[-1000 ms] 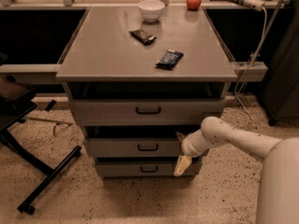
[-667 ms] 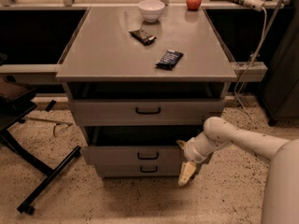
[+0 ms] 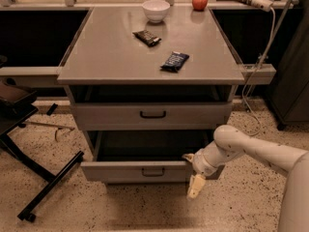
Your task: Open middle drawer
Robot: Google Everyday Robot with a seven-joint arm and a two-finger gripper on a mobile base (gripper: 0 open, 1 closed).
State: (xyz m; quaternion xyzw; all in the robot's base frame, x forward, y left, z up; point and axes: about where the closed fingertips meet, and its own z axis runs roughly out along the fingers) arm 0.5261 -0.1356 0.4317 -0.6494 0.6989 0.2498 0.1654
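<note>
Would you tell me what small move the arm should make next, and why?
Probably ease the gripper away from the middle drawer. Its front already stands well forward of the top drawer, tray exposed, and the gripper sits at the front's right end, so little pulling seems left.

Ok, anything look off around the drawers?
Nothing spilled or damaged. One oddity: the gripper sits at the right end of the middle drawer front, away from its centre handle. The drawer looks pulled out squarely.

Grey cabinet [image 3: 106, 57], middle drawer [image 3: 120, 171] pulled well out, gripper [image 3: 192, 173] at right end of its front, bowl [image 3: 156, 10] and apple [image 3: 200, 1] on top
</note>
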